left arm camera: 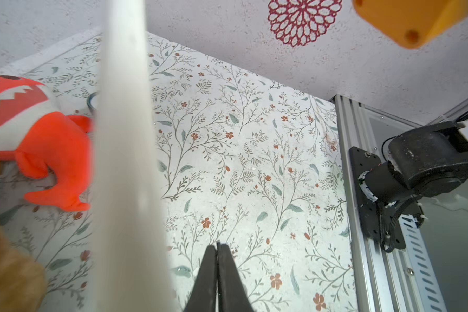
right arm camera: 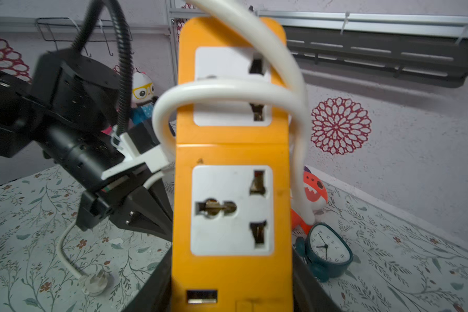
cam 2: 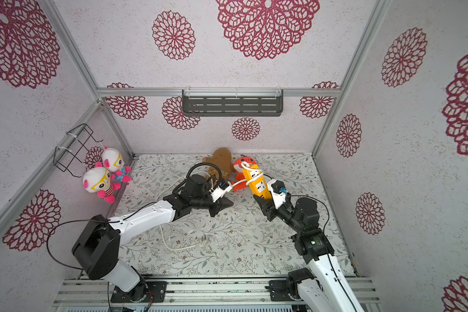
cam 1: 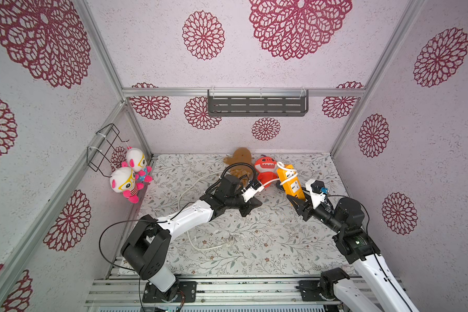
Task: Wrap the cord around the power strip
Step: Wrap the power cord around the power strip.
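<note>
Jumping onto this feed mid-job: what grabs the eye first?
The orange-yellow power strip, held up off the table at the back right by the right end effector, with the white cord looped around its upper half. Next, the red shark plush beside it, and the left end effector shut on nothing beside the cord.
</note>
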You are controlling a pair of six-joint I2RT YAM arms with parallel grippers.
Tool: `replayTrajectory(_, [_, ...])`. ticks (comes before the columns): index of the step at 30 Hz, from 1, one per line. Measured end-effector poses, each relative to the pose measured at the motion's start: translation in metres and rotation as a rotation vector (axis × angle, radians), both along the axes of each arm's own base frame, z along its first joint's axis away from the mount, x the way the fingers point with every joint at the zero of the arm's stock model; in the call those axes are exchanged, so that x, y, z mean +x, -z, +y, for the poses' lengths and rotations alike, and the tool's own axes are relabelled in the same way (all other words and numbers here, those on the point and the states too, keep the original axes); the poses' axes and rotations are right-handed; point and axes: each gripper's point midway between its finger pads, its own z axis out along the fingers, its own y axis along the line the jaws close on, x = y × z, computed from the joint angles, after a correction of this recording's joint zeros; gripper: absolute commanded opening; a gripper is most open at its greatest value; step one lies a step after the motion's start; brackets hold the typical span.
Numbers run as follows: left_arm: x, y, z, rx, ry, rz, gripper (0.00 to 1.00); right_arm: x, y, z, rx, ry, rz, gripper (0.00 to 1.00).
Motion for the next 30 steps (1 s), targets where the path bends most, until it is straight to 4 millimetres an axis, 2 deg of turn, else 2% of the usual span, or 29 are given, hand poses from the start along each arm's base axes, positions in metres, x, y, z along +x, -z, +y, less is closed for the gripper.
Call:
replayTrajectory(7, [-0.005,-0.019,0.017,0.09,-0.022,-0.05,0.01,0.013,0.009,-0.016,-0.033,0.106,0.053,0.13])
replayTrajectory(15, [-0.046,-0.041,0.013,0.168,0.105,-0.06,0.0,0.038,0.032,-0.022,-0.124,0.166,0.179,0.12])
replayTrajectory(17, [-0.049,-0.048,0.014,0.176,0.116,-0.076,0.01,0.041,0.038,-0.022,-0.161,0.163,0.212,0.11])
replayTrajectory(25, [-0.05,-0.103,0.011,0.166,0.158,-0.202,0.01,0.04,0.066,-0.01,-0.296,0.085,0.31,0.09])
replayTrajectory(27, [-0.055,-0.12,0.004,0.16,0.191,-0.235,0.01,0.037,0.072,-0.005,-0.326,0.06,0.332,0.09])
replayTrajectory(30, [-0.066,-0.131,-0.01,0.171,0.258,-0.264,0.01,0.033,0.08,0.004,-0.367,0.018,0.355,0.09])
